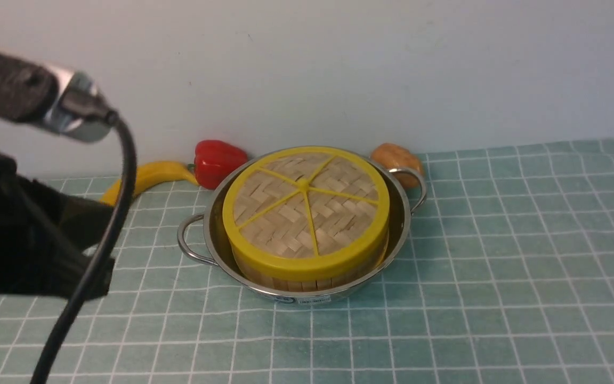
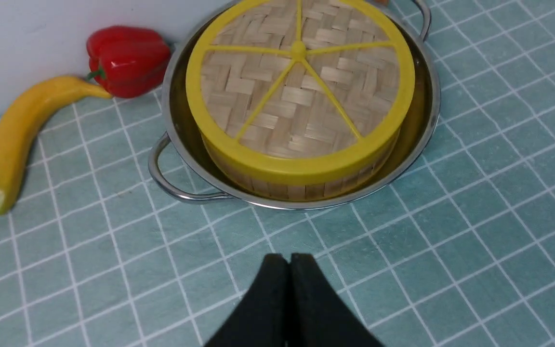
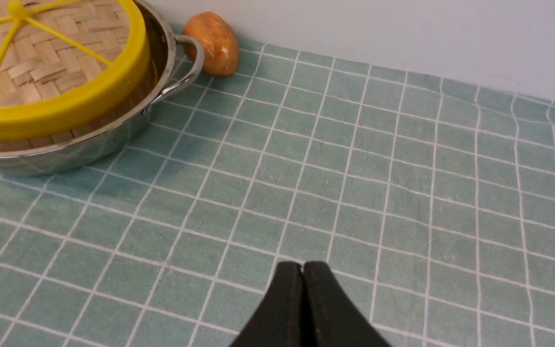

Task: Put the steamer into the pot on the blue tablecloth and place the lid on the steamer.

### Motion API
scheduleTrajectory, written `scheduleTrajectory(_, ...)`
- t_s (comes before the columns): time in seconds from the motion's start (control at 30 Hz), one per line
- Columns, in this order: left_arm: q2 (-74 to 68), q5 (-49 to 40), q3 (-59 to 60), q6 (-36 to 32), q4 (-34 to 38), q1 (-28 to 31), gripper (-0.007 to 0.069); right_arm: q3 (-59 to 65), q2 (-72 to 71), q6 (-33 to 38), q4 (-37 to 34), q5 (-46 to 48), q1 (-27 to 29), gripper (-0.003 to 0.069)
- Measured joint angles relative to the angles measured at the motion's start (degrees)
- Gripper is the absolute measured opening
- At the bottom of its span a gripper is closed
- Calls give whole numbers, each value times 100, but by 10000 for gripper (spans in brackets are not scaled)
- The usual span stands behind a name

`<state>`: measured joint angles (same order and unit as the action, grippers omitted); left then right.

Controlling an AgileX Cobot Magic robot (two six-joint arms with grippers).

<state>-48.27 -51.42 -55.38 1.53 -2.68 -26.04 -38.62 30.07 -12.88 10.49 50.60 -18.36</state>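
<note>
In the front view the pot (image 1: 301,224) sits on the blue tablecloth (image 1: 499,256) near the far wall, with the steamer (image 1: 307,274) inside it and the lid (image 1: 306,210) resting flat on the steamer, covering it. A banana (image 1: 147,176) and a red pepper (image 1: 217,161) lie at the pot's far left, and a brown potato (image 1: 395,160) just behind its right handle. The left arm (image 1: 24,229) fills the near left edge, with its cable looping down; its claw is partly visible here. In the left wrist view the left gripper (image 2: 289,262) hangs above bare cloth on the near side of the pot, fingers pressed together and holding nothing; the lidded steamer, the pepper and the banana all show. In the right wrist view the right gripper (image 3: 302,270) is likewise closed tight and empty over open cloth, well apart from the pot to its left, the potato touching the cloth beside the handle.
</note>
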Motion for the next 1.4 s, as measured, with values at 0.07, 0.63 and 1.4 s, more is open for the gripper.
scheduleTrajectory(0.07,299,163,342,1,53,0,-22,0,0,-104,-99,34,0,-8)
scheduleTrajectory(0.63,722,40,550,53,322,0,10,6,0,-190,-1566,34,0,25)
scheduleTrajectory(1.4,4727,3199,5054,229,-909,2544,41,6,0,-190,-2065,49,0,107)
